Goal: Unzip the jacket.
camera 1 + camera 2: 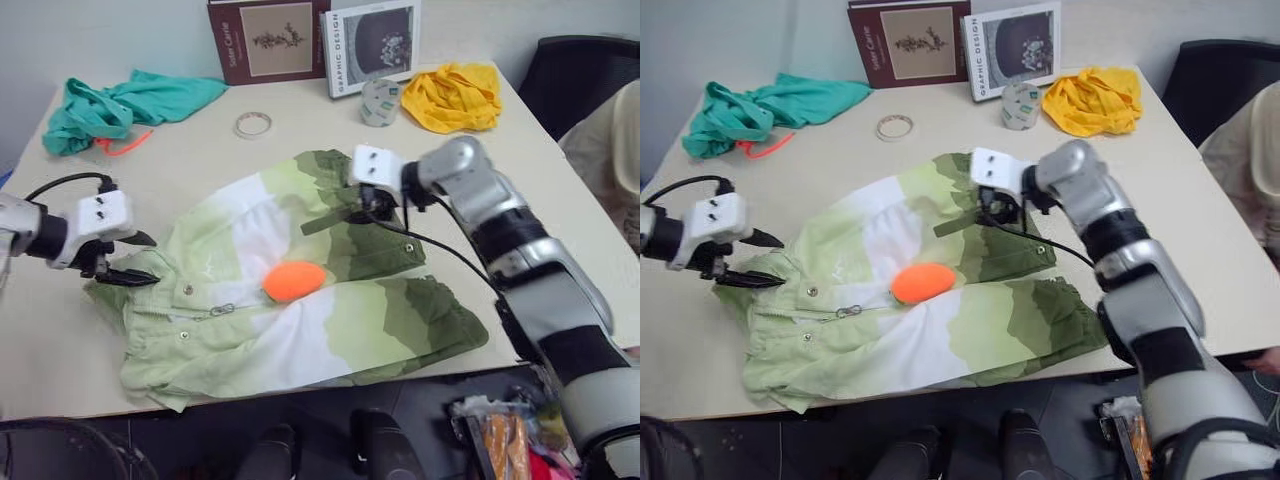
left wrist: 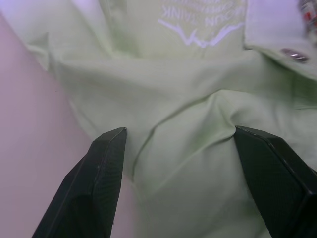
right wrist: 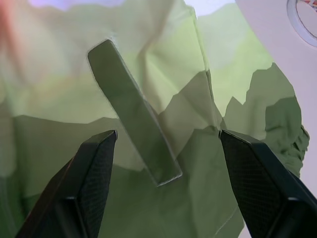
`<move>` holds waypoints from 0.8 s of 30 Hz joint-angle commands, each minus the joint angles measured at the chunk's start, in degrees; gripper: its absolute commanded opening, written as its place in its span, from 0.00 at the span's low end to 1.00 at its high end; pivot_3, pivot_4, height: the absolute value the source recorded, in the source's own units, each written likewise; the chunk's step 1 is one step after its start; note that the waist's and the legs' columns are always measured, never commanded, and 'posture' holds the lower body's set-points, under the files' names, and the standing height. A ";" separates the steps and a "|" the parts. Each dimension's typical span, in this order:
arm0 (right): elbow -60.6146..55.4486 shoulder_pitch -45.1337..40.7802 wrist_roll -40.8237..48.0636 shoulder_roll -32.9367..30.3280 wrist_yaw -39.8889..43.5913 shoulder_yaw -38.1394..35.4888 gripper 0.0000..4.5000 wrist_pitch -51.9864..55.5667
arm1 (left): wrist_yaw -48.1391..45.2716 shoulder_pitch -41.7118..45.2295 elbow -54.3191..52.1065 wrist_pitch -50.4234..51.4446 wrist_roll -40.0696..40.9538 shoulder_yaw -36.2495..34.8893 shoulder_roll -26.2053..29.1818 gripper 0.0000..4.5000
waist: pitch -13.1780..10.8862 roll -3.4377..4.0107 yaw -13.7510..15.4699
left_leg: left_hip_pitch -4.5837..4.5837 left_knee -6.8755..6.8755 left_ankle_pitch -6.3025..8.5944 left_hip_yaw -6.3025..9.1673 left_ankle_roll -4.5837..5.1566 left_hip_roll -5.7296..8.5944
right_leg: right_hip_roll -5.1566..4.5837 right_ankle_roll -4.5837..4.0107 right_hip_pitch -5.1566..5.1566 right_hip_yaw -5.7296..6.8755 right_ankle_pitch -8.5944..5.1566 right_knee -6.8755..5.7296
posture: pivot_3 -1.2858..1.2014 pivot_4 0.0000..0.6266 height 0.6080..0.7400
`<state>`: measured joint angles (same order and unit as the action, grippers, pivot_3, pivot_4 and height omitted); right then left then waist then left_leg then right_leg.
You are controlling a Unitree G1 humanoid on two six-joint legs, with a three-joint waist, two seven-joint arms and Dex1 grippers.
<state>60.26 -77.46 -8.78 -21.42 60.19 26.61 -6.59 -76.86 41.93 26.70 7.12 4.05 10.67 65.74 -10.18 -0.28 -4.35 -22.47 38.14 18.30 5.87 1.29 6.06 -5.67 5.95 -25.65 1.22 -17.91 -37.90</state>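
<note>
A: Where is the jacket (image 1: 300, 300)?

B: It lies spread and rumpled on the near half of the pale counter (image 1: 180, 170), in blocks of pale green, white and olive green. A bright orange piece (image 1: 294, 281) sits on its middle, and a small metal zip pull (image 1: 222, 310) lies just to the left of that, along the closed front. Metal snaps (image 1: 187, 290) dot the pale green part.

A: And the left pincer (image 1: 135, 260)?

B: It hangs at the jacket's left edge, its two black fingers standing apart with nothing between them. In the left wrist view the pale green cloth, bearing white lettering, lies under the spread fingers (image 2: 104, 178).

A: The right pincer (image 1: 992, 215)?

B: It is over the far, olive-green part of the jacket, also parted and empty. The right wrist view shows a loose olive strap (image 3: 133, 129) lying slantwise on the fabric between the fingers (image 3: 94, 173), though I cannot tell if either one touches the cloth.

A: What else is on the counter?

B: At the far left a crumpled teal-green cloth (image 1: 120, 105) with an orange cord (image 1: 125, 145); at the far right a yellow cloth (image 1: 455, 95). Between them lie a tape ring (image 1: 253, 124) and a small grey roll (image 1: 380, 102). Two books lean against the wall, a maroon one (image 1: 268, 40) and one titled Graphic Design (image 1: 375, 45).
</note>
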 commanded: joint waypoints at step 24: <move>17.10 -0.87 -10.96 5.06 -12.50 -5.73 0.00 -0.80 | 4.89 -2.31 4.14 -4.14 -7.06 -3.08 -3.57 0.00 | 0.00 0.01 -1.57 | 0.11 0.10 -0.16 0.08 -0.22 -0.03 | -0.02 0.00 0.06 -0.84 0.00 -0.16 | 0.52 0.24 1.00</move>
<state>77.45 -78.67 -19.78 -15.17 47.19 21.87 -8.14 -72.53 38.73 30.10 3.90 -2.45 9.05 61.48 -10.18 -0.27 -5.92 -22.37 38.25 18.14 5.95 1.07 6.04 -5.69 5.95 -25.58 0.38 -17.91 -38.06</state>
